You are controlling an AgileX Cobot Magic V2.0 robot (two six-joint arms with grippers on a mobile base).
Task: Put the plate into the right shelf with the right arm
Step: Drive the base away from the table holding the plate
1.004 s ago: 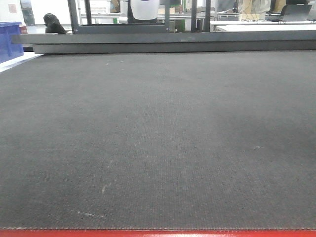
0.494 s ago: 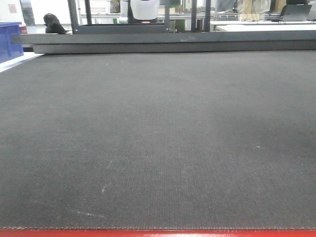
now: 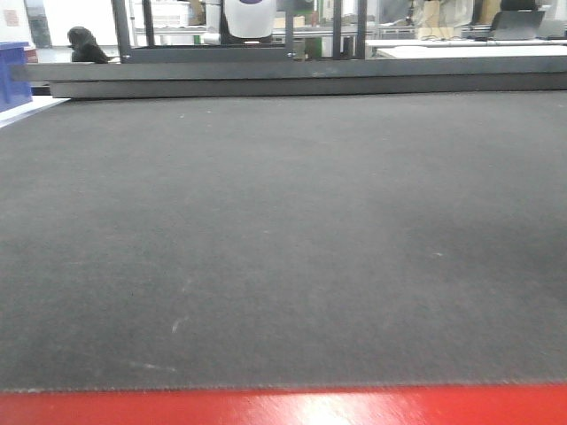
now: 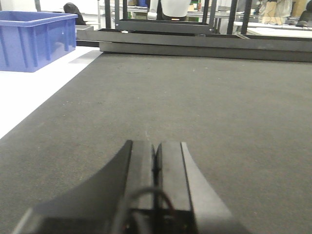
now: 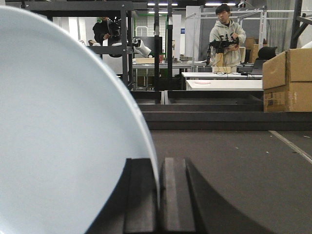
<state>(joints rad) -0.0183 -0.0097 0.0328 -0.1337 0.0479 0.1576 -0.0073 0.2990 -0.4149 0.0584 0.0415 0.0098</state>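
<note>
The plate (image 5: 58,126) is white and glossy. It fills the left of the right wrist view, standing on edge. My right gripper (image 5: 159,163) is shut on its rim, one finger on each side. My left gripper (image 4: 156,144) is shut with nothing in it and hovers low over the dark mat (image 4: 195,97). Neither gripper shows in the front view. The right shelf is out of view.
A dark mat (image 3: 283,221) covers the table, which has a red front edge (image 3: 283,407). Dark metal beams (image 3: 301,78) run along its far side. A blue bin (image 4: 34,39) stands on a white surface at the left. Beyond are cardboard boxes (image 5: 287,80) and a person (image 5: 225,36).
In the front view the background has slid left and the red front edge shows wider, so the view has shifted. No gripper or plate appears in the earlier frames.
</note>
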